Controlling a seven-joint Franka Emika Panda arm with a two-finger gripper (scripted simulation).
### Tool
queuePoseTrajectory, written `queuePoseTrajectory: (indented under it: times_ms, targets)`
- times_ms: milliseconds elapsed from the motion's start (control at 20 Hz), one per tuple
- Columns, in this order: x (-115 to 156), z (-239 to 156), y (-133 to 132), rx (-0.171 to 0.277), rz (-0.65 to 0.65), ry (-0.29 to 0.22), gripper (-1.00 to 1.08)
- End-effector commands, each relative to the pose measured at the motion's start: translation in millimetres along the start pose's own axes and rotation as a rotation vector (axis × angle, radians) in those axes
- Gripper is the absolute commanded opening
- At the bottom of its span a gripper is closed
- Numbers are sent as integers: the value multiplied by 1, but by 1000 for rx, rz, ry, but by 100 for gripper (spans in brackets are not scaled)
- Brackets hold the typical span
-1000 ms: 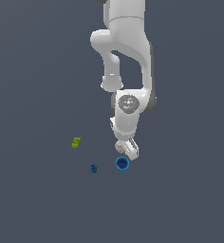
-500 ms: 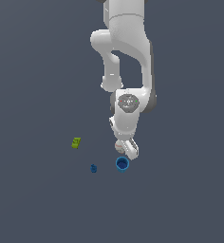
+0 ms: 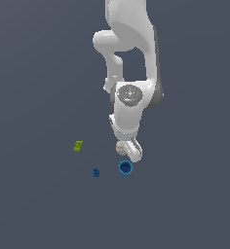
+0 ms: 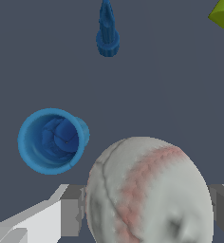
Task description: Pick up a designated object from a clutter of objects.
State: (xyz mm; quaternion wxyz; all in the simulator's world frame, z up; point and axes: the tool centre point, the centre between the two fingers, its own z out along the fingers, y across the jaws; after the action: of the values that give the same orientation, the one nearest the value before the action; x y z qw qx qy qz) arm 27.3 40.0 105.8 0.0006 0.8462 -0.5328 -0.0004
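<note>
Looking into the blue cup (image 4: 52,141) from the wrist view, a bumpy blue inside is seen, but whether anything lies in it cannot be told. The cup stands upright on the dark grey floor (image 3: 39,73), with its open mouth facing up. A small bump is seen on its side.

The white ball (image 4: 149,192) is seen very close in the wrist view. It is round and a bit grey in places, with a faint red line of stitches curving across it. A small dark dent is seen low on it. It looks much wider than the cup in this view.

The ball is held between the two grey fingers (image 4: 71,209) of the gripper (image 3: 127,150), one on each side, and they are pressed against it. In the exterior view the ball (image 3: 120,147) is seen at the tip of the white arm (image 3: 131,97), just beside the cup (image 3: 125,168).

A tiny dark blue piece (image 3: 96,172) is seen near the cup, towards the exterior view's left. A yellow-green block (image 3: 78,146) lies farther that way, apart from the rest.
</note>
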Motion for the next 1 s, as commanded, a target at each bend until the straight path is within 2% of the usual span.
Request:
queuePoseTrajectory:
  times_ms: [0, 950]
  targets:
    - [7, -22, -4, 2, 1, 1, -100]
    - [69, -206, -39, 0, 1, 3, -100]
